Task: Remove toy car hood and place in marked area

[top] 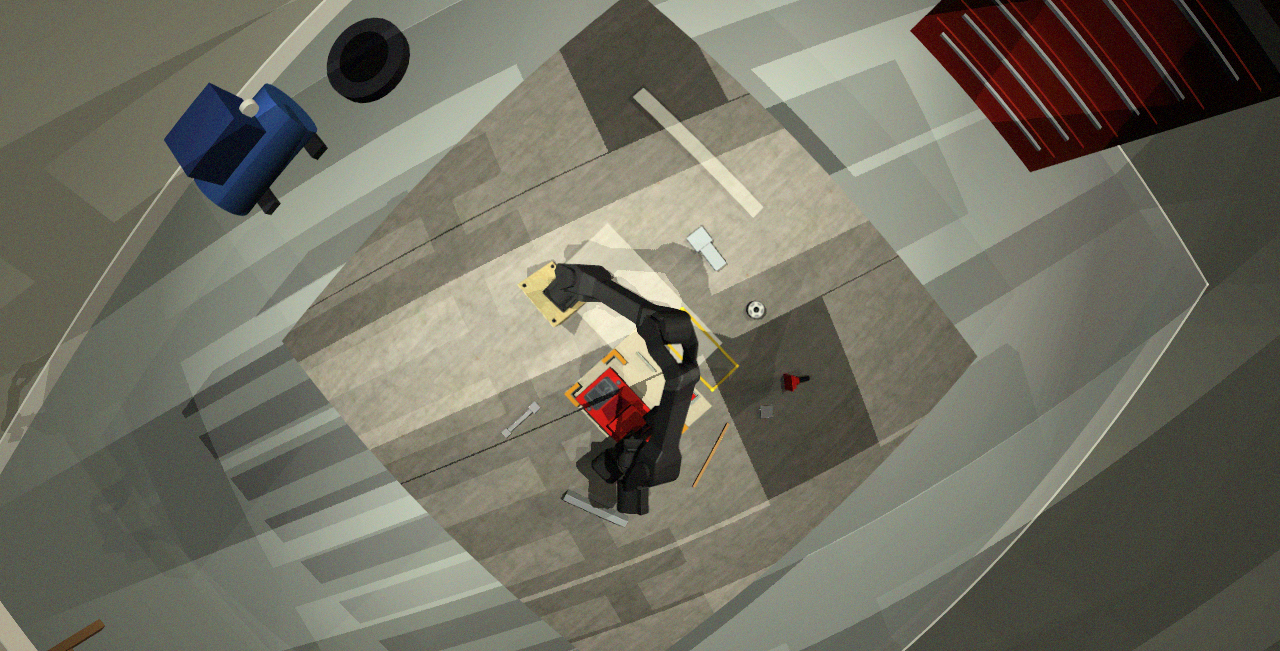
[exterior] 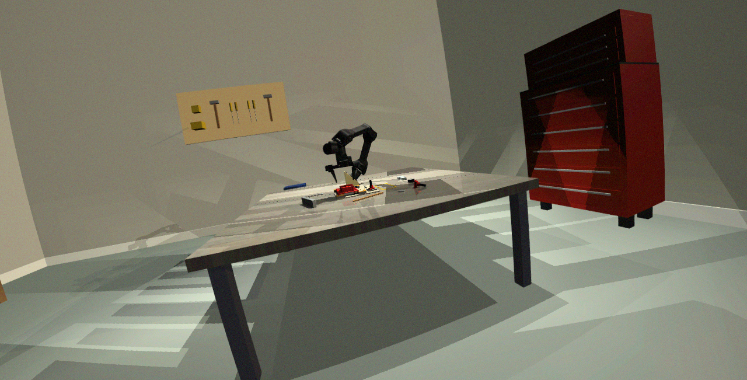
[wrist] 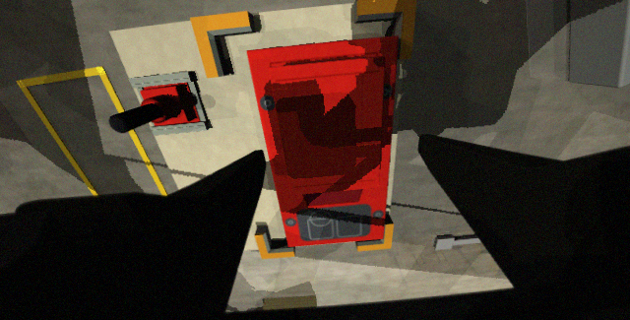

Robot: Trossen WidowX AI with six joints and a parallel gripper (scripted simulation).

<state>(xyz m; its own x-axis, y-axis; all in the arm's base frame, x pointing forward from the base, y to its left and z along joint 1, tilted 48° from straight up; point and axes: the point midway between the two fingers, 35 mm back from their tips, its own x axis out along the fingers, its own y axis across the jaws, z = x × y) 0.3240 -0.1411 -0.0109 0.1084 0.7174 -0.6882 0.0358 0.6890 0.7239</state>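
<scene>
- Looking down from the wrist, we see the gripper [wrist: 340,153] spread wide, holding nothing and touching nothing.
- Its two dark fingers flank the red car [wrist: 327,133] from above, one on each side.
- We see the hood [wrist: 322,71] in place on the car, which sits between orange corner brackets [wrist: 221,34] on a pale mat [wrist: 162,59].
- A yellow outline [wrist: 59,123] marks the area, left of the car in this view.
- Between them a red clamp [wrist: 164,105] sits just beside the outline.
</scene>
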